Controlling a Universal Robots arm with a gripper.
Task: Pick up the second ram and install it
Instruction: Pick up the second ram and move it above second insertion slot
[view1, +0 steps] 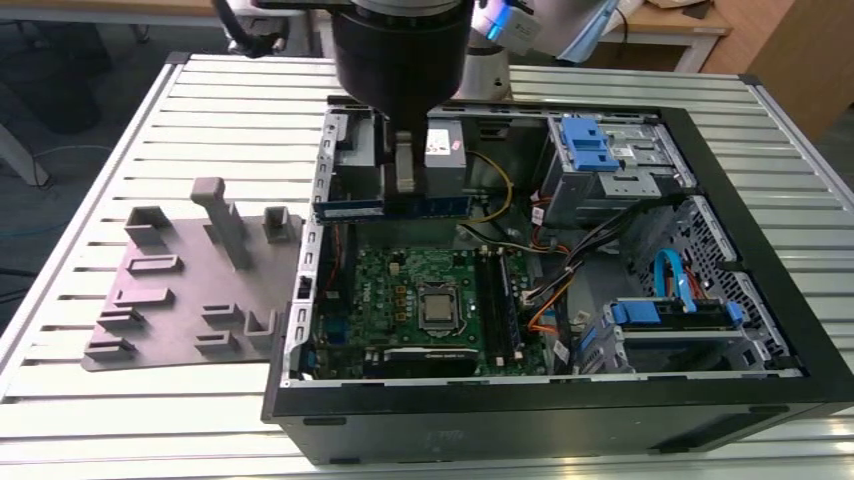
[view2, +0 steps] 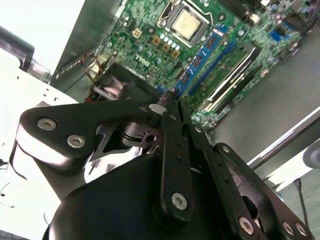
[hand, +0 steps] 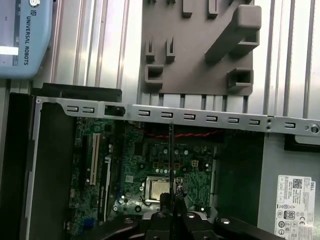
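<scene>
A slatted metal table carries the open computer case. At upper middle of the exterior view, my pincer is clamped on the second ram, above the motherboard. I judge it best to hold it level and square it to the slots.

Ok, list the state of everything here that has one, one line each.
pincer: shut on the second ram.
second ram: held level above the motherboard, not yet in a slot.
computer case: lying on its side, side panel off, inside exposed.
processor: bare, no cooler over it.
</scene>
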